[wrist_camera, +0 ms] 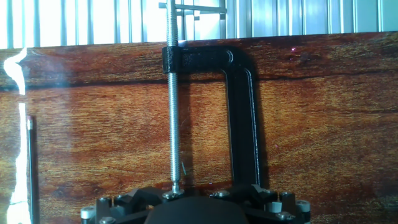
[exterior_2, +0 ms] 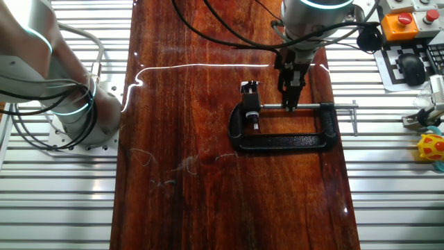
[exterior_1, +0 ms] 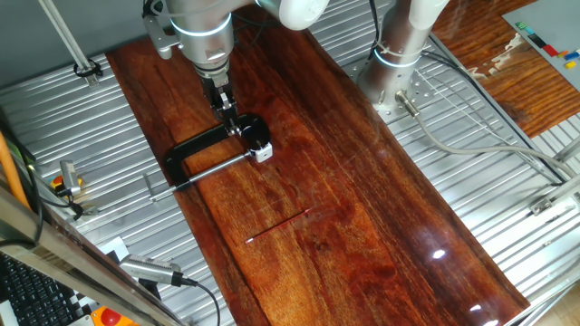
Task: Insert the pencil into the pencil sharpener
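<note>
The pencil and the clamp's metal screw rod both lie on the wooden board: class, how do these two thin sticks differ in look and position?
The pencil is dark reddish with a pale tip, nearly matching the wood; the screw rod is grey metal.
The pencil lies loose and alone on open board; the screw rod is threaded through the black clamp.
The pencil lies far from the claw; the screw rod sits close below it.
Both are thin, straight and lie flat.

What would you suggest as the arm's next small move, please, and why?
Probably travel from above the black clamp toward the pencil for a grasp: the end effector holds nothing visible, the pencil lies apart on the wood, and the pencil sharpener has no pencil in it.
</note>
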